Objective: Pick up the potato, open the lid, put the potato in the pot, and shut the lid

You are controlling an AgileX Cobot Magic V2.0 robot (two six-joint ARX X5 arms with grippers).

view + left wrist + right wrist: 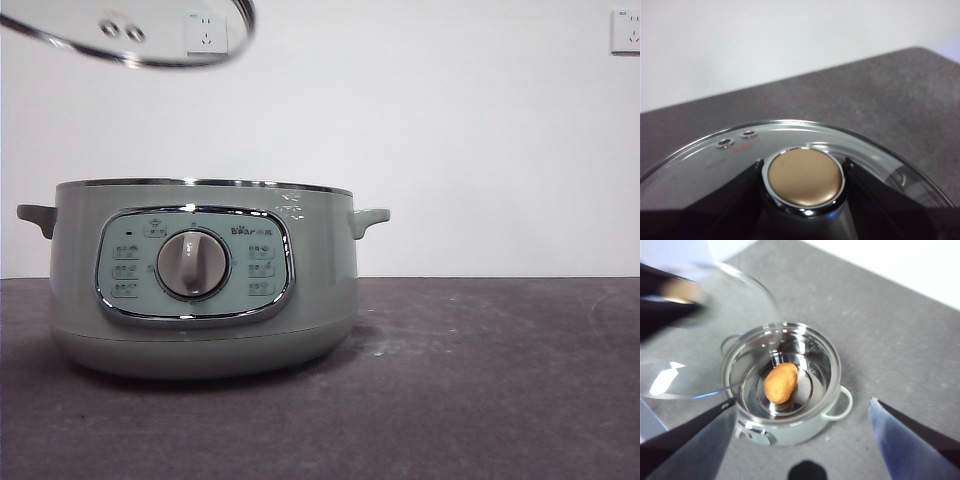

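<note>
Glass lid [150,40], gripped by its knob [805,177] in your left gripper [804,200], is hanging at the pot's [200,280] eleven o'clock. Your right gripper [800,440] is gaping empty above the potato [780,383]; lowering off-centre risks clipping the rim.

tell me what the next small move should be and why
Probably the left gripper should carry the lid sideways over the pot and lower it on. The potato already lies inside the pot, the lid hangs high and off to one side, clamped by its knob, and the right gripper is open and empty above.
</note>
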